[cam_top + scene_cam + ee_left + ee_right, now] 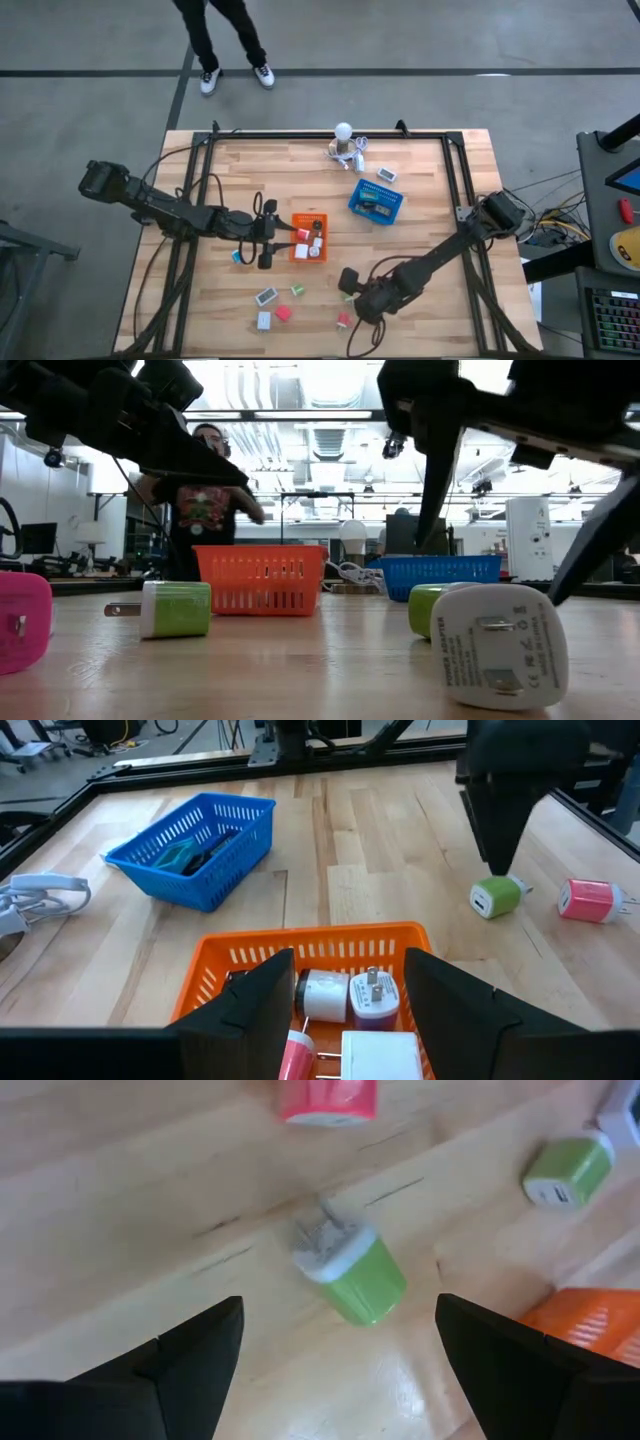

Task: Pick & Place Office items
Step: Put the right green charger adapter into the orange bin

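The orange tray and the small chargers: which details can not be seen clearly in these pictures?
- Orange tray: in the left wrist view the left fingers cover its near corners and the picture's edge cuts off its front.
- Blue tray: its contents are too small in the high view and hidden by the wall in the low view.
- Green charger: blurred in the right wrist view.

A green plug [352,1280] with a white face lay on its side between the right claw's [340,1350] spread fingers. A second green plug [567,1170] and a pink one [330,1100] lay beyond it. White and pink plugs [372,995] lay just ahead of the left claw [345,995].
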Robot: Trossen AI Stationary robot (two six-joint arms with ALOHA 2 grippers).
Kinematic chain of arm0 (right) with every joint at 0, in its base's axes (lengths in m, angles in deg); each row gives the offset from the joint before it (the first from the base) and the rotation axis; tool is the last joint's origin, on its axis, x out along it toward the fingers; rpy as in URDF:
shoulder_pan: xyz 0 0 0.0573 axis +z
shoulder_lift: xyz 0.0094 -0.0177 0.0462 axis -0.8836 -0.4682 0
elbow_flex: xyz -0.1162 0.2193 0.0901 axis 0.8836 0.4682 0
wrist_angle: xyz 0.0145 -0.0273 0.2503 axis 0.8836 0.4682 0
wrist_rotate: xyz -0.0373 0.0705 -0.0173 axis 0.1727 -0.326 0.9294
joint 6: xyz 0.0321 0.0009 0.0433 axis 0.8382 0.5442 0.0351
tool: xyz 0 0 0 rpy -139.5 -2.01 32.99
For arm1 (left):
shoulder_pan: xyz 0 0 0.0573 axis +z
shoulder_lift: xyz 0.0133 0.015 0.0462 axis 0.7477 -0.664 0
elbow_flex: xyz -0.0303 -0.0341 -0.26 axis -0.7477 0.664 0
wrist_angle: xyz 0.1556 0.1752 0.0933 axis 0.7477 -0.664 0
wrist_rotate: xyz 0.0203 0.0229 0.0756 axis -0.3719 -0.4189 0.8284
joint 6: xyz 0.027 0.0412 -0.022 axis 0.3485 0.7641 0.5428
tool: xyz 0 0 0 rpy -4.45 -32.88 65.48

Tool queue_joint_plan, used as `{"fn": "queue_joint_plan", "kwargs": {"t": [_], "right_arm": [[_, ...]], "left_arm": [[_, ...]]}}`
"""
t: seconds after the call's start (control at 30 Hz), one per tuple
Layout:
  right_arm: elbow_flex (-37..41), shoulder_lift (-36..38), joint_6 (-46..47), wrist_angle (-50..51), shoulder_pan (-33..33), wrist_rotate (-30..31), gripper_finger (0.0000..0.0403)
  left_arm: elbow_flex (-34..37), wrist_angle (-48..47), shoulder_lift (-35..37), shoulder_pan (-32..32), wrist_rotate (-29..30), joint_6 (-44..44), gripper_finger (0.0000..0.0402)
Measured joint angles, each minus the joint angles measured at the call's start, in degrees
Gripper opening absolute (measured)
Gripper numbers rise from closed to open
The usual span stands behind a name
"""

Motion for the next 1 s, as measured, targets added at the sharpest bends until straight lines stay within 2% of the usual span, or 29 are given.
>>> {"fn": "queue_joint_plan", "kwargs": {"t": [0.1, 0.3, 0.5, 0.6, 0.8, 1.0], "right_arm": [[-1.95, -2.60, -2.98, 0.34, 0.00, -0.05, 0.0326], [-9.65, -9.38, -6.13, 8.09, -0.51, -0.08, 0.0326], [-14.28, -11.51, -7.96, 12.58, -1.71, -2.74, 0.0326], [-15.52, -11.66, -5.10, 13.28, -2.79, -6.16, 0.0326], [-16.56, -11.77, 6.62, 13.45, -4.99, -13.89, 0.0310], [-16.54, -11.77, 14.79, 14.26, -5.44, -17.39, 0.0284]], "left_arm": [[0.01, 0.01, 0.00, 0.00, 0.00, 0.00, 0.0195], [0.02, 0.07, 0.00, 0.00, -0.10, -0.01, 0.0195], [0.04, 0.24, 0.00, -0.05, -0.13, 0.00, 0.0195], [0.04, 0.22, 0.00, -0.09, -0.13, 0.02, 0.0195], [0.05, 0.21, 0.00, -0.09, -0.13, 0.20, 0.0195], [0.32, 0.43, 0.00, -0.09, -0.11, 0.20, 0.0195]]}}
